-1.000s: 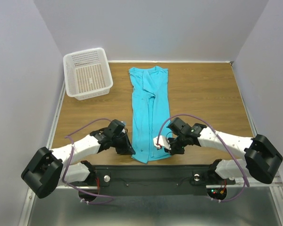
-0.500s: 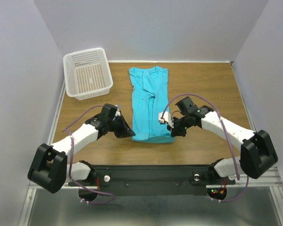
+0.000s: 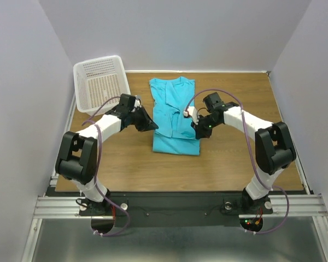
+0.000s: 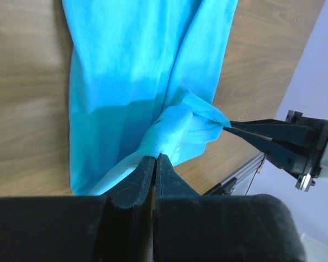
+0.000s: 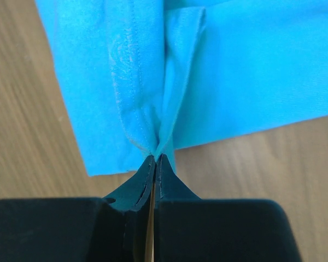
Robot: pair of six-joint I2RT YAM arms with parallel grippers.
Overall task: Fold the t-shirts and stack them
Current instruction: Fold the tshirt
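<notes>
Left claw (image 4: 154,158) pressed together on a bunched corner of the t-shirt (image 3: 172,101) hem. Right claw (image 5: 154,157) likewise closed tight, pinching a pleat of hem, with a stitched edge running up from its tips. In the left wrist view the two pinched corners sit near each other with slack cloth puckered between them. Change over the last second: both claws were at the near end of the shirt close to the arm bases, and they have since carried the hem away from the bases to about mid-garment. The near part now lies doubled, with a fresh fold edge across the surface (image 3: 235,155). The shirt lies lengthwise mid-surface, collar end at the far edge, with the basket (image 3: 101,84) to its left and apart from it. Judgement: the end-to-end fold is under way but not finished, as the hem is not yet laid flat or released. Unresolved: whether the held hem is lifted or touching the lower layer, and how many layers each claw grips. The collar is too soft to read, no buttons can be made out, and the shirt's side edges are mostly in view.
</notes>
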